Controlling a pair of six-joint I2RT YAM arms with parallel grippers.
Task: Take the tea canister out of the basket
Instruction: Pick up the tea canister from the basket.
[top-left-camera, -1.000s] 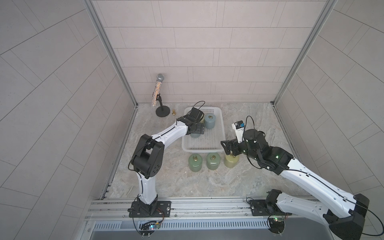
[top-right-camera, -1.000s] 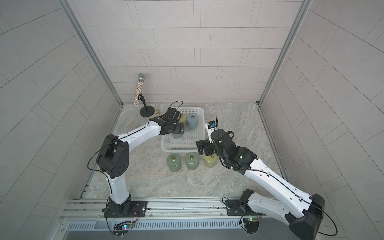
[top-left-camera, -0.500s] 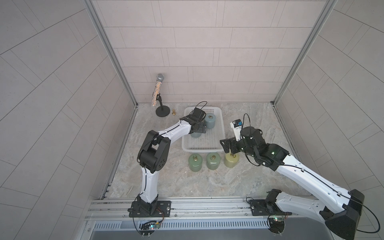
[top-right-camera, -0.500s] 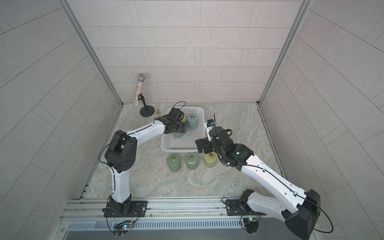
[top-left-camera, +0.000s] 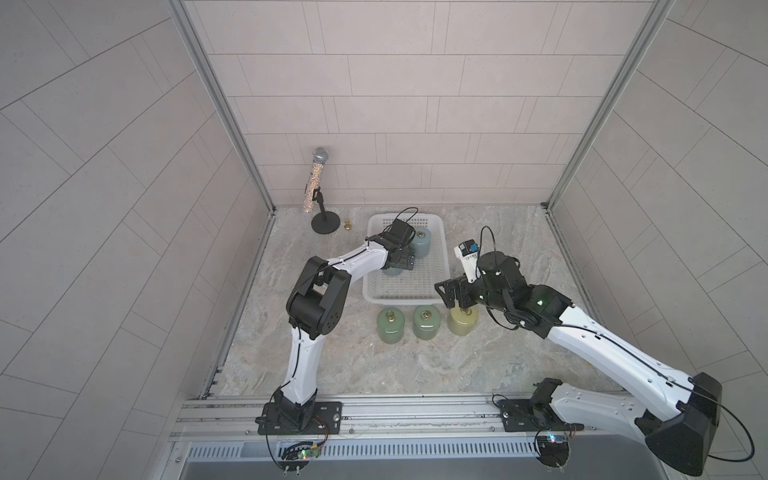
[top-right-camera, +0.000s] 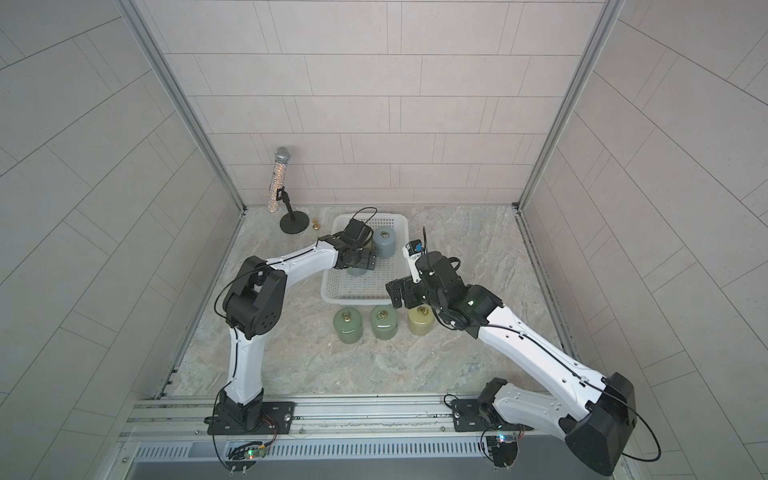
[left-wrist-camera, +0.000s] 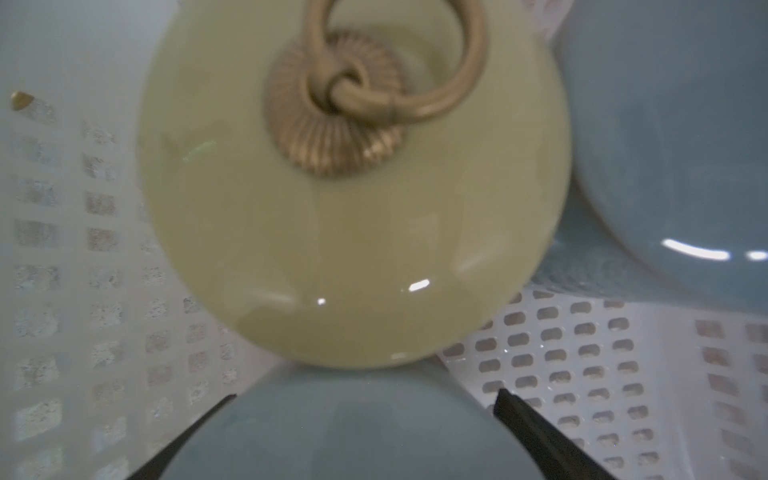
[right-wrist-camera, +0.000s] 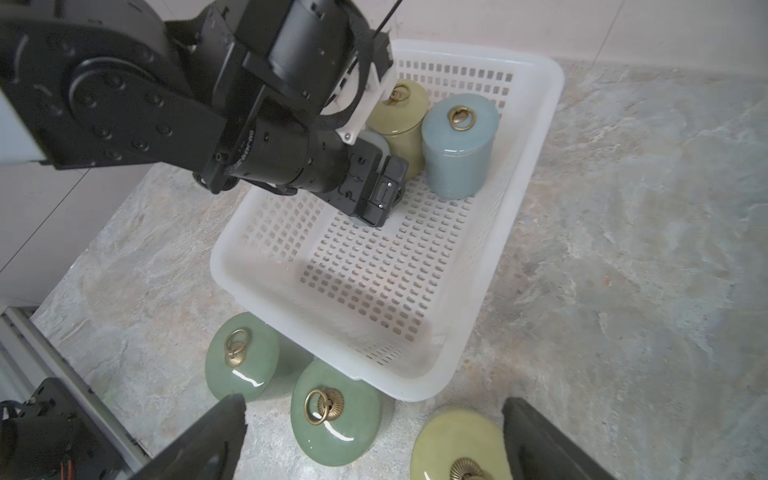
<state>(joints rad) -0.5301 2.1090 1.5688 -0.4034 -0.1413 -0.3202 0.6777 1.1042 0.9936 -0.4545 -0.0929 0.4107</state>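
left wrist: left gripper (left-wrist-camera: 365, 395) straddles grey canister (left-wrist-camera: 357, 436), clamp unclear; right gripper (right-wrist-camera: 372, 401) agape. likely glazed, heavy, slippery: squeeze sides.

Left arm (top-left-camera: 357, 259) rises from the worktop's near edge, bends at a raised elbow and reaches toward the far edge; left gripper (top-left-camera: 400, 266) points down, grip unclear; right arm (top-left-camera: 602, 349) stretches from the near-right corner toward the middle; right gripper (top-left-camera: 449, 294) spread wide, holding nothing.
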